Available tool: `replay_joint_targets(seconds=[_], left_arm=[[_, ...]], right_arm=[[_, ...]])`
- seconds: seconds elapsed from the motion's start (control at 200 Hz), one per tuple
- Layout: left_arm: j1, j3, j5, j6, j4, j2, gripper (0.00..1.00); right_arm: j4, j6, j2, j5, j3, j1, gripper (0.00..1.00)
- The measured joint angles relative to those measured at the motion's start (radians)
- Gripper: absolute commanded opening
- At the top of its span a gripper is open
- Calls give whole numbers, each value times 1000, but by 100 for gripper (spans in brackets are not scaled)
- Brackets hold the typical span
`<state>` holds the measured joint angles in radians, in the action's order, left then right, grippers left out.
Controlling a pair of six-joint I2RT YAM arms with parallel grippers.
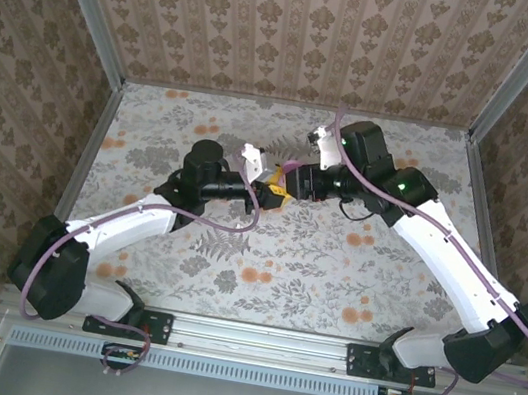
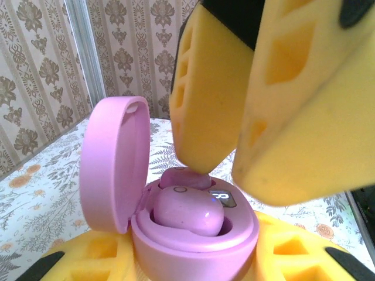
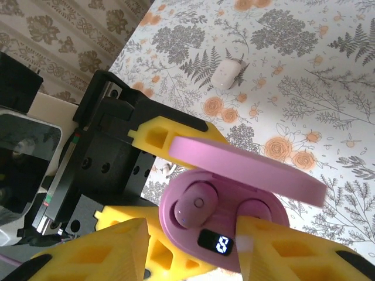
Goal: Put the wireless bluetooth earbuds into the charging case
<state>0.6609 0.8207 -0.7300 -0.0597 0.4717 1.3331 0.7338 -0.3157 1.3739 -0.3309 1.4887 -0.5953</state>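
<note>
Left wrist view: the left gripper [image 2: 190, 260] is clamped on a glossy pink, round plastic charging case [image 2: 193, 237], with its yellow fingers on either side. The hinged lid [image 2: 111, 164] stands open. One pink rounded earbud [image 2: 187, 212] sits in the socket nearer this gripper. Just above it hangs the right gripper [image 2: 225, 167], jaws parted and holding nothing, one tip down at the farther socket.
</note>
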Motion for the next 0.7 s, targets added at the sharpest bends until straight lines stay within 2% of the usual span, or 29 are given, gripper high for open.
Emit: replay_joint_targets(seconds=[0.2, 0.43, 0.7], left_arm=[[-2, 0, 7, 0, 11, -4, 23], [-2, 0, 18, 0, 15, -7, 23], [-2, 0, 20, 0, 15, -7, 23]], right_arm=[[-53, -29, -44, -54, -48, 26, 36], [-153, -63, -130, -111, -137, 64, 33], [-261, -97, -257, -60, -235, 135, 38]])
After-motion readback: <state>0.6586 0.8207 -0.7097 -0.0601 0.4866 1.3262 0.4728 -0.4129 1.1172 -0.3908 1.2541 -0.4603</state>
